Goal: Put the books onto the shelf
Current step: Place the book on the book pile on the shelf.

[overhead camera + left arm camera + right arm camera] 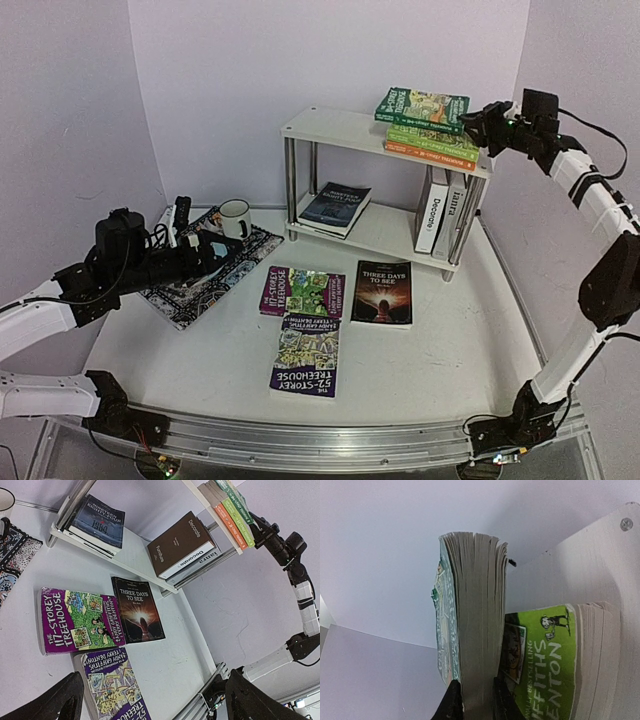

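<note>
My right gripper (482,122) is shut on the edge of a dark-green book (422,108), held just over the stack of green and orange books (432,146) on the top board of the white shelf (330,128). In the right wrist view the fingers (452,702) pinch the held book's page block (475,605) beside a bright green cover (545,655). Two purple books (302,292) (308,355) and a black book (382,292) lie flat on the table. My left gripper (222,252) hovers open over the placemat, with nothing between its fingers (45,705).
A dark book (335,208) lies on the lower board and white books (437,212) stand upright at its right end. A white mug (235,217) sits on the patterned placemat (200,290) at the left. Walls close in behind and beside the shelf.
</note>
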`<state>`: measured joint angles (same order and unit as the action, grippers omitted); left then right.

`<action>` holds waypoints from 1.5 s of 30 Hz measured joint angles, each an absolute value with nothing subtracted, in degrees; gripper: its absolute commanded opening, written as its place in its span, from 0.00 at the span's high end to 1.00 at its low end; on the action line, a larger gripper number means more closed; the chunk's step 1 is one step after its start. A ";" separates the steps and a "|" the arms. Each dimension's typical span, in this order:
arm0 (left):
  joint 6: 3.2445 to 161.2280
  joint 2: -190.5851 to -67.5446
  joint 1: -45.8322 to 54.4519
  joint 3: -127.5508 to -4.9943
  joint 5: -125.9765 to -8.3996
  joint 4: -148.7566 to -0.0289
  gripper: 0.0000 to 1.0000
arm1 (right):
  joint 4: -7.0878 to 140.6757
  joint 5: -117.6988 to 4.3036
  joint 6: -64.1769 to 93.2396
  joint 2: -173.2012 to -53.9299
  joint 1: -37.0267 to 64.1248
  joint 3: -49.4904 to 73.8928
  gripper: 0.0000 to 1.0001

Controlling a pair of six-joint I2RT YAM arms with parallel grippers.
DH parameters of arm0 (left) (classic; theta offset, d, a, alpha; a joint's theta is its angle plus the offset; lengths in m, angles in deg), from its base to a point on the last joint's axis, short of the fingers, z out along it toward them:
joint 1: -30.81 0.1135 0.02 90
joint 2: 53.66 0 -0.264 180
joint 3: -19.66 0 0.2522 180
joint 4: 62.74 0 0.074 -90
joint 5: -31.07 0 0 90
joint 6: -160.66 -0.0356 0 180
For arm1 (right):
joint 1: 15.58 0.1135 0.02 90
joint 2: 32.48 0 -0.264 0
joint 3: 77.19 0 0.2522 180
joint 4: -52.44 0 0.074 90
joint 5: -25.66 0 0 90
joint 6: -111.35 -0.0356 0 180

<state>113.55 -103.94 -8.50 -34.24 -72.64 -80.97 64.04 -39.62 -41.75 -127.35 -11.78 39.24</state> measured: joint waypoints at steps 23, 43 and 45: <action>113.57 -103.79 -8.48 -34.07 -72.66 -80.97 0.00 | 60.48 -37.88 -44.94 -120.81 -13.80 33.43 1.00; 113.55 -103.81 -8.50 -34.07 -72.69 -80.94 0.00 | 60.13 -36.70 -44.48 -114.31 -13.84 24.58 1.00; 113.55 -103.81 -8.50 -34.07 -72.69 -80.94 0.00 | 60.06 -36.70 -44.45 -114.29 -13.99 24.04 1.00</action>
<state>113.55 -103.81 -8.50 -34.07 -72.69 -80.94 60.06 -36.70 -44.45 -114.29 -13.99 24.04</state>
